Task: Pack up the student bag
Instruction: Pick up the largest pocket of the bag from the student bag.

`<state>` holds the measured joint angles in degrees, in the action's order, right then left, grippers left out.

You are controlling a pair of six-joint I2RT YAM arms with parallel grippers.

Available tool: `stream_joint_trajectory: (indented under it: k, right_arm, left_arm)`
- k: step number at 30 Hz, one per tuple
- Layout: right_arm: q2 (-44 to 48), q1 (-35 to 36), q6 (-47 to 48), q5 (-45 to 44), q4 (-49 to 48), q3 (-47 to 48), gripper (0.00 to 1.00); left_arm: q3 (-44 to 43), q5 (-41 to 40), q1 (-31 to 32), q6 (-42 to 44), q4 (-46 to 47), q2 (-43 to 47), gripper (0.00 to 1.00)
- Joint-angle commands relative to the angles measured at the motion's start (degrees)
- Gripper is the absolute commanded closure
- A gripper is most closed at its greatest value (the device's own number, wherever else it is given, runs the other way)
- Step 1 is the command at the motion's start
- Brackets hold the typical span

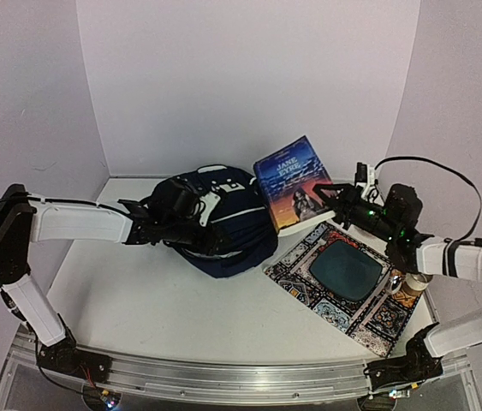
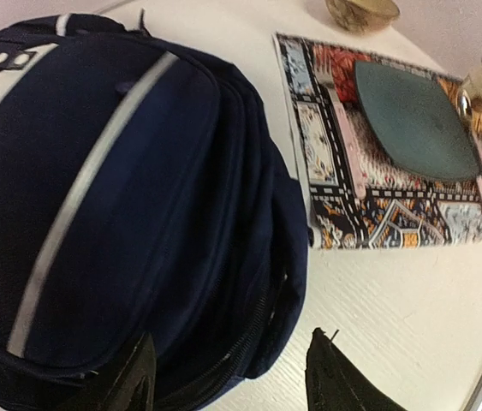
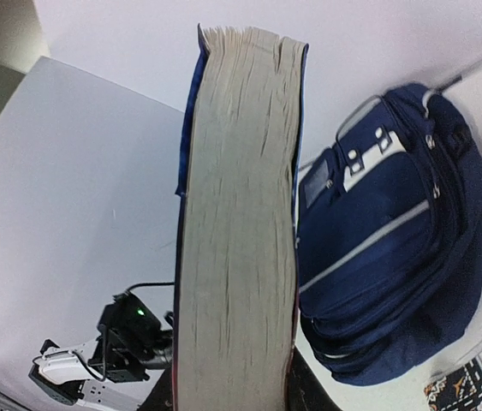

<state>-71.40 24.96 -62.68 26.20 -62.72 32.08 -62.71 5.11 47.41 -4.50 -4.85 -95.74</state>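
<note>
White tabletop (image 1: pixel 163 300), pale walls behind. Student bag (image 1: pixel 223 227) lying centre frame, slightly left. Left hand (image 2: pixel 232 338) over bag's lower edge, fingers spread wide, nothing gripped. Right hand (image 1: pixel 330 204) clamping Jane Eyre paperback (image 1: pixel 294 180) upright, just right of bag. Patterned mat (image 1: pixel 343 287) with teal plate (image 1: pixel 345 270) lower right.
</note>
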Motion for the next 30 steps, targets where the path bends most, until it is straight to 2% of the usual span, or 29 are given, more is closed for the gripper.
stream_joint_trajectory:
  k: [1,5,14,24,30]
  right_arm:
    - [9.2,-1.0,5.8,-1.4,-9.5,2.0,1.0]
    - [12.0,-1.2,7.5,-2.3,-5.3,1.5,1.0]
    - [13.3,-1.5,7.7,-2.6,-4.0,0.4,1.0]
    - [13.3,-1.7,7.9,-2.6,-3.9,-0.1,1.0]
    - [13.4,-1.7,7.9,-2.6,-3.9,-0.5,1.0]
  left_arm:
    - [-6.2,-2.8,1.5,10.0,-10.2,-2.3,0.42]
    - [-9.4,-3.9,2.0,12.1,-12.9,-5.0,0.5]
    - [-15.2,-6.6,3.5,15.1,-17.9,-10.7,0.65]
    - [-18.4,-9.7,4.1,16.5,-19.5,-14.1,0.66]
    - [-20.1,-14.1,4.7,17.0,-19.9,-16.4,0.73]
